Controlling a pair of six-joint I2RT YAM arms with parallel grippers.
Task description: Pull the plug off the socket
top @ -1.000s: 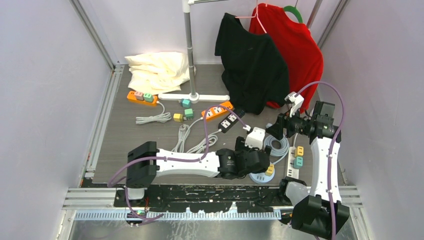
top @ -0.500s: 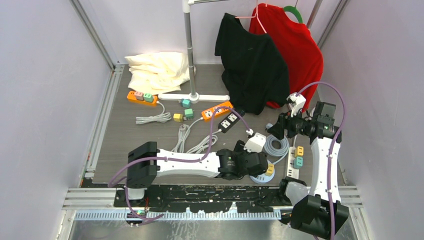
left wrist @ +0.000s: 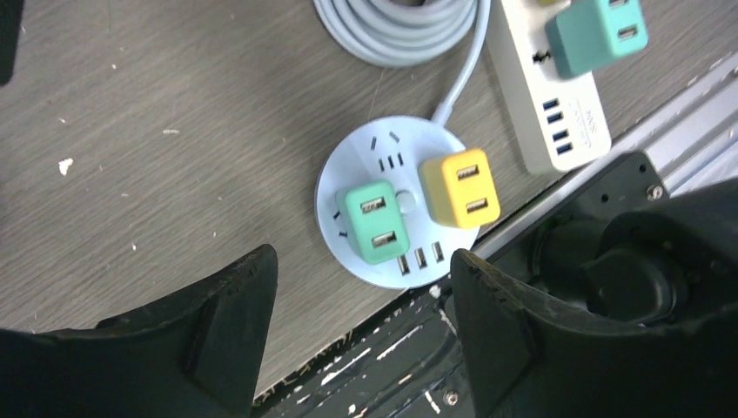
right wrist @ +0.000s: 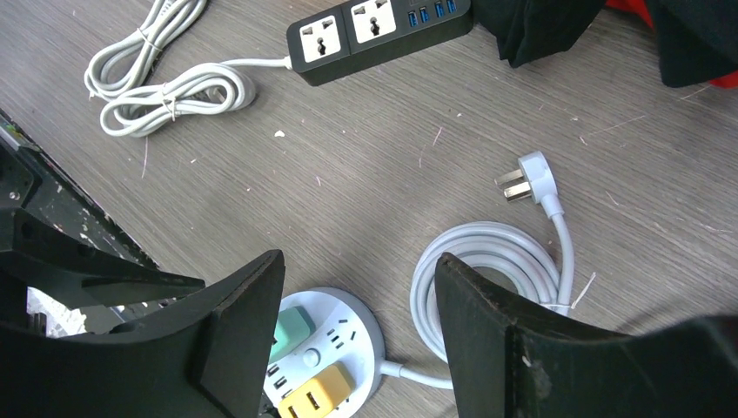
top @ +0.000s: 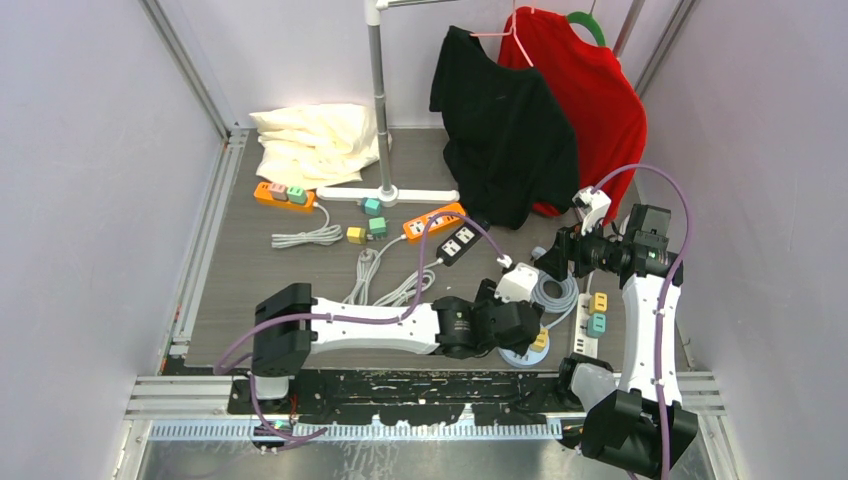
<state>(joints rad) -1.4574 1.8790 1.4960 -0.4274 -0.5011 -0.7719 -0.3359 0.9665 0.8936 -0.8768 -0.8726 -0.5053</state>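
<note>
Green plug [left wrist: 376, 220] and yellow plug [left wrist: 459, 188] are both seated, side by side, in the round white socket [left wrist: 365, 148], right at the near edge of the counter [left wrist: 130, 131] and just beside a white power strip [left wrist: 544, 96]. Left hand [left wrist: 361, 266] hangs above them, fingers spread wide, gripping nothing, touching nothing; the green plug shows in the gap. Right hand [right wrist: 357, 261] hovers over the counter, fingers apart and empty, looking down on a coiled grey cable [right wrist: 496, 261] and its white wall plug [right wrist: 526, 178] lying flat.
</note>
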